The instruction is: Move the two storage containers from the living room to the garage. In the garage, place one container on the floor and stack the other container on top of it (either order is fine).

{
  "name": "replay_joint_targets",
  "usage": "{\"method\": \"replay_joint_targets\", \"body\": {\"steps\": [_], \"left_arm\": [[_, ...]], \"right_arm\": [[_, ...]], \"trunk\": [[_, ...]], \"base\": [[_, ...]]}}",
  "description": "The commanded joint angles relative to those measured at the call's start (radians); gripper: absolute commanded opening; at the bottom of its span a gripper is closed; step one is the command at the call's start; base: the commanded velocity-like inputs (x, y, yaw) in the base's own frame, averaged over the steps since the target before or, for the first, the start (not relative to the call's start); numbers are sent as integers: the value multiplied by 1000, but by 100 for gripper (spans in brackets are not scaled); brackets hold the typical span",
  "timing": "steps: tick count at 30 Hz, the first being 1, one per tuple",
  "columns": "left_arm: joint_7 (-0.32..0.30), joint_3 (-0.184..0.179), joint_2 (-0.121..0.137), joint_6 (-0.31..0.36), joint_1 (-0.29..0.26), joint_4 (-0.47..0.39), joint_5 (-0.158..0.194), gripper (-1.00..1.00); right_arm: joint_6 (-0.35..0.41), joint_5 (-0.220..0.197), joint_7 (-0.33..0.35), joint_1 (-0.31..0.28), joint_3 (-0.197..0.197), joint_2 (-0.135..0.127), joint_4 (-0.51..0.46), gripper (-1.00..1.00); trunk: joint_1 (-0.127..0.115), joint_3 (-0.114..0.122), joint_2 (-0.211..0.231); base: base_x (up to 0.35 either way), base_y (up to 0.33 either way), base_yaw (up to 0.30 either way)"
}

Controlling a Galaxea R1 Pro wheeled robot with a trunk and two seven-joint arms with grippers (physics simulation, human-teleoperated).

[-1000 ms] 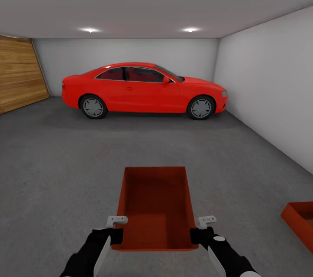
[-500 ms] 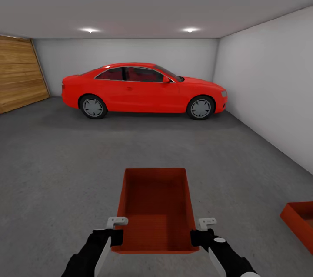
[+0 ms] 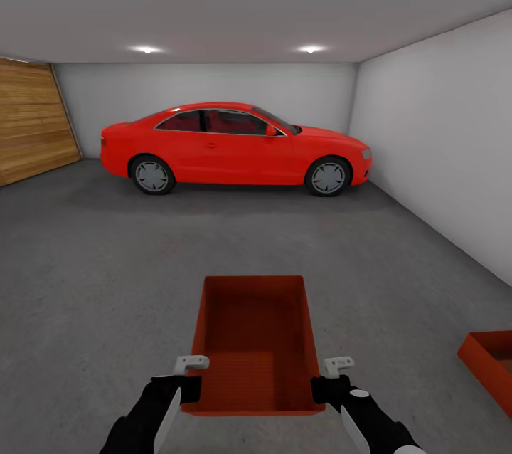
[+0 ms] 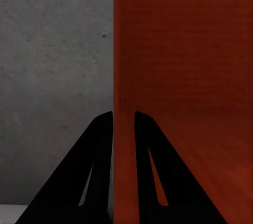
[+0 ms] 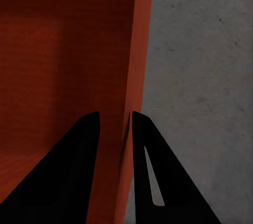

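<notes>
the carried container (image 3: 256, 340) is held over the garage floor (image 3: 107, 276), long axis pointing fwd. each side wall is pinched by closed jaws: left gripper (image 4: 124, 121), right gripper (image 5: 116, 121). the 2nd container (image 3: 491, 365) lies on the floor to the right, nearer the right arm.

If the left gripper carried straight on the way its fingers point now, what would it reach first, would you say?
Probably the grey concrete floor. The left gripper is shut on the side wall of the red bin and points down along that wall, with floor beyond. How far below is hard to judge.
</notes>
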Motion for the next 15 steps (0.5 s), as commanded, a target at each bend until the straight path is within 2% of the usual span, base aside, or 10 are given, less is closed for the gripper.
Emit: {"method": "replay_joint_targets", "body": {"steps": [1, 15], "left_arm": [[-2, -7, -18, -70, -1, -2, 20, -100], [-2, -7, -18, -72, -1, -2, 20, -100]], "right_arm": [[7, -3, 2, 0, 15, 32, 2, -100], [7, -3, 5, 0, 15, 32, 2, -100]], "trunk": [[1, -2, -2], [1, -2, -2]], "base": [[0, 0, 0], [0, 29, 0]]}}
